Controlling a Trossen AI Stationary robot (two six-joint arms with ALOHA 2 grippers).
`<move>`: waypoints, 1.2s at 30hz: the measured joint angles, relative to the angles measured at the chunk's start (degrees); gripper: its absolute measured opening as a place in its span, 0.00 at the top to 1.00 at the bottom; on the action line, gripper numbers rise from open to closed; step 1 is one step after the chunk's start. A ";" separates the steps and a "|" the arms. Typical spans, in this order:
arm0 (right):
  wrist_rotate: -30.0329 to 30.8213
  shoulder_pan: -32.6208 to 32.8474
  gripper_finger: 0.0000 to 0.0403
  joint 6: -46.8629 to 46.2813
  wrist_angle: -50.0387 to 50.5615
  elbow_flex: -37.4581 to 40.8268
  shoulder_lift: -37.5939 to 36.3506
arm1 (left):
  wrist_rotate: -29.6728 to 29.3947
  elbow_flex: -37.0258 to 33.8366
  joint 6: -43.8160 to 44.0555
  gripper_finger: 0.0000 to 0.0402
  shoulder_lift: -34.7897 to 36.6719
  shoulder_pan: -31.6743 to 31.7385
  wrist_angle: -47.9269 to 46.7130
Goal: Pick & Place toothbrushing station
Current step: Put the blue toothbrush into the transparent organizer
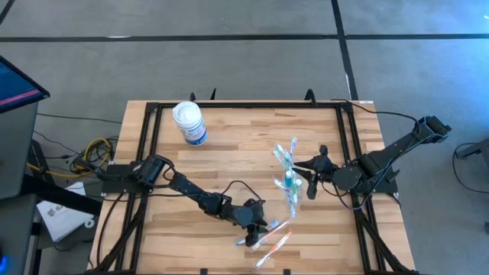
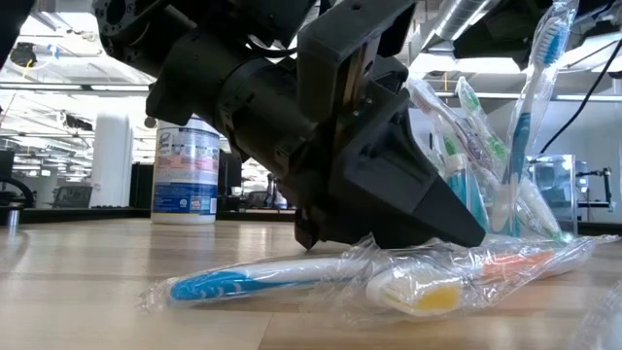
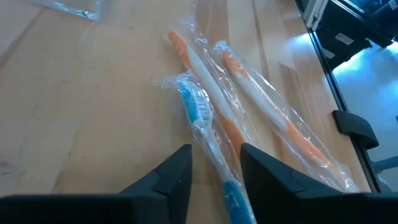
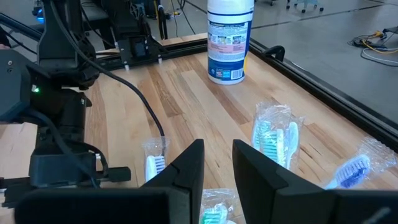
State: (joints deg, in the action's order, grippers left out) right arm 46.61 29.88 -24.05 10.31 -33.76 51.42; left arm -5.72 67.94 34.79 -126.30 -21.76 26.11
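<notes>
Tabletop (image 1: 229,160) of pale wood strips sits inside a black metal frame; its far middle and near-right corner lie bare, giving free room, while the near middle is crowded. White canister (image 1: 189,123) with a blue label stands upright near the far-left edge, well apart from everything else.

Left gripper (image 1: 263,227) is low over the near edge. In the left wrist view its fingers (image 3: 177,177) stand parted on either side of a blue toothbrush (image 3: 205,134) in crinkled clear wrap, not clamped on it. Two orange-and-white toothbrushes (image 3: 261,109), also wrapped, lie just beside the blue one, side by side on the wood. The low view shows the blue toothbrush flat on the table under the gripper body.

Right gripper (image 1: 311,183) is beside a clear plastic cup (image 1: 290,183) holding upright wrapped toothbrushes (image 1: 286,156), right of centre. Whether its fingers (image 4: 186,171) grasp anything cannot be told. The high and low views show the brushes fanning tilted above the cup.
</notes>
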 joint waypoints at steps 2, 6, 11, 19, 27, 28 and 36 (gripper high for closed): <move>-0.01 -0.01 0.81 0.00 0.00 0.00 0.00 | 0.04 0.00 -0.02 0.73 0.00 0.00 -0.19; 0.00 0.00 0.81 0.00 0.02 0.00 0.01 | 0.05 0.00 -0.64 0.94 -0.02 0.00 -0.57; -0.02 -0.01 0.81 0.00 0.16 0.00 0.82 | -0.15 -0.02 -1.49 1.00 0.02 0.02 -0.73; 0.04 -0.01 0.81 0.52 -0.02 0.00 3.39 | -2.04 -0.22 -2.81 1.00 0.79 0.11 -0.73; 0.16 -0.01 0.81 2.03 -3.12 0.00 3.17 | -4.27 -0.31 -7.64 1.00 5.46 0.09 -0.67; 0.15 -0.01 0.81 2.01 -3.08 0.00 3.17 | -5.02 -0.31 -8.66 1.00 6.34 0.09 -0.82; 0.00 -0.01 0.81 1.99 -3.30 0.00 3.21 | -8.40 -0.31 -15.49 1.00 12.31 -0.09 -0.85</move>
State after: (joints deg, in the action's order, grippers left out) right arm 46.61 29.87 -22.06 7.01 -33.76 54.63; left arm -14.12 67.64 19.30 -113.99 -21.85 25.26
